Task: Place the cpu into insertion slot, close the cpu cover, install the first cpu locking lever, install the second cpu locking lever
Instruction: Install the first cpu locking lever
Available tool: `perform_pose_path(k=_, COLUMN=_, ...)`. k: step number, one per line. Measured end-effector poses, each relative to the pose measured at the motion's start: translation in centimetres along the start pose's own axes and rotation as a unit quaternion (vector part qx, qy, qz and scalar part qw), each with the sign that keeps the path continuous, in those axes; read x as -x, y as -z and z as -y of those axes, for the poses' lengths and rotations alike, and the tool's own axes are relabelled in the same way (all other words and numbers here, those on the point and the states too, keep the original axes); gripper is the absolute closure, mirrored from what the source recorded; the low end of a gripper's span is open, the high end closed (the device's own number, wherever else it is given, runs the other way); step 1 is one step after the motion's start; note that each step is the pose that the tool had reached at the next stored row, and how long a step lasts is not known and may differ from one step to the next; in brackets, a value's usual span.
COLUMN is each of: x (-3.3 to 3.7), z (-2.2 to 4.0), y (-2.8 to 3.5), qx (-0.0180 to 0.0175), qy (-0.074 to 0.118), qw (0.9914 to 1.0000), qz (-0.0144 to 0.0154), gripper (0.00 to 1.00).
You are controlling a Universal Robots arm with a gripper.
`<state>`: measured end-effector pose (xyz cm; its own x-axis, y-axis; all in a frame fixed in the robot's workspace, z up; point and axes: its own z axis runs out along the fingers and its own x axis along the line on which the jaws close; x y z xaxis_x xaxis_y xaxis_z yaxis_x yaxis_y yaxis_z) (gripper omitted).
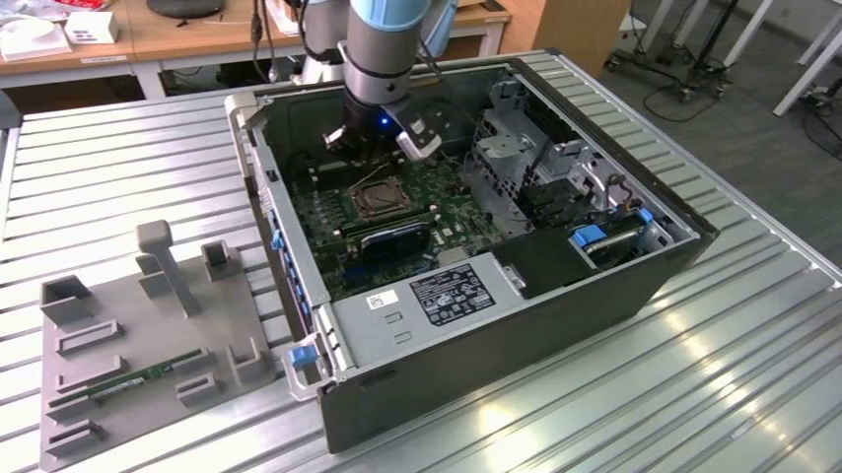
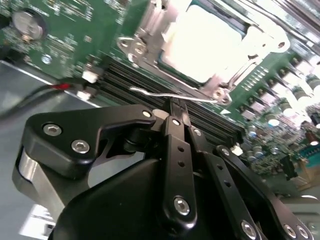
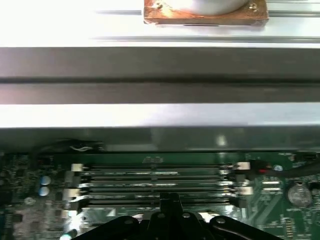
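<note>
Seating looks done: the cpu [image 2: 202, 45] lies flat in the insertion slot [image 1: 373, 199], and the cpu cover [image 2: 142, 27] appears down around it, its silver frame bordering the chip's bright face. Levers are the open item. One thin wire locking lever [image 2: 150, 93] runs along the socket's edge next to the memory slots [image 3: 155, 180]; can't tell if it's latched. The tool [image 2: 175, 106] is pinched tight with nothing between its fingers, tip right at that lever, touching or nearly so.
</note>
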<state>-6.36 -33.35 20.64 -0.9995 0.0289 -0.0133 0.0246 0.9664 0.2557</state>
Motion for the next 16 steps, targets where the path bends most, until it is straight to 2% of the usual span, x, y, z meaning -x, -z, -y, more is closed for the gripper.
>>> perform_pose_path(k=1, x=-0.25, z=0.01, y=0.01, qx=0.0000, qy=0.000, qw=1.00000, qz=0.0003, gripper=0.89)
perform_pose_path(k=4, x=-0.43, z=-0.05, y=0.22, qx=0.0000, qy=0.000, qw=1.00000, qz=0.0012, gripper=0.89)
perform_pose_path(k=12, x=-0.85, z=-0.38, y=1.44, qx=0.0005, qy=0.002, qw=0.99998, qz=0.0067, gripper=0.89)
perform_pose_path(k=16, x=-0.83, z=-0.41, y=1.54, qx=0.0007, qy=0.002, qw=0.99997, qz=0.0075, gripper=0.89)
